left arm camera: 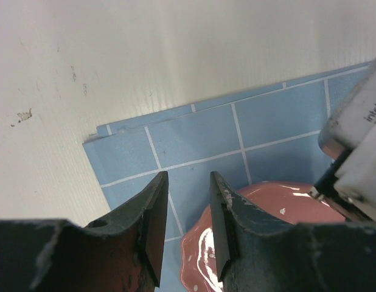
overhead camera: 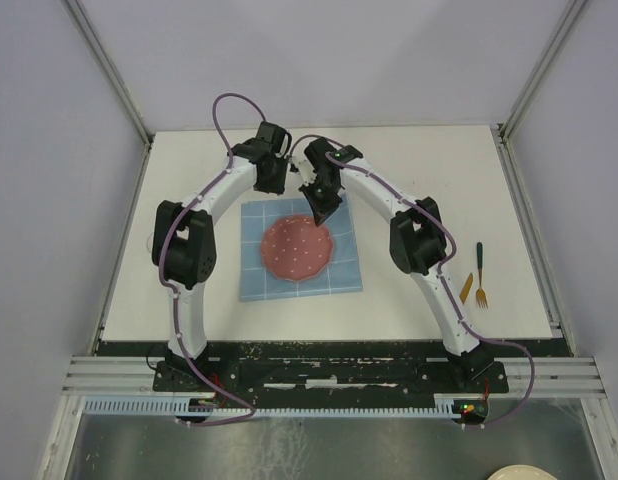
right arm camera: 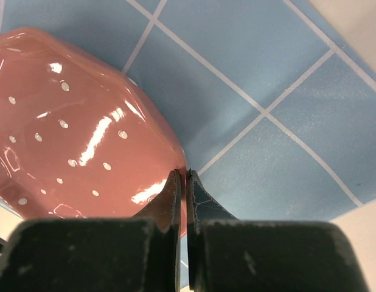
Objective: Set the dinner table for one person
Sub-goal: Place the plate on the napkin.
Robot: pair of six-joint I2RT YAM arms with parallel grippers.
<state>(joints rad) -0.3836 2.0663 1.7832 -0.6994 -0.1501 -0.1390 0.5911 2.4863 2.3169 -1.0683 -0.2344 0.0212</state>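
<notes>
two claws meet over one blue grid placemat (overhead camera: 344, 275) lying on the dinner table (overhead camera: 419, 160), whose white top spreads out on every side of them. one pink speckled plate (overhead camera: 297, 247) sits on the placemat.

the right claw (right arm camera: 186, 176) is pressed together on the plate's far right rim, with a sliver of pink showing between its fingers. in its own wrist view the plate spreads out to its left and blue cloth lies to its right.

the left claw (left arm camera: 188, 182) stands partly apart with nothing between its fingers, above the placemat near one corner. in its own view the plate's rim lies just below and to the right of it, and bare table lies beyond its tips.

the two claws are close beside each other.

well off to the right of the right claw, on bare table, two utensils lie side by side: one fork (overhead camera: 480, 270) with a green handle, and one shorter orange piece (overhead camera: 467, 287) whose kind i cannot tell.
</notes>
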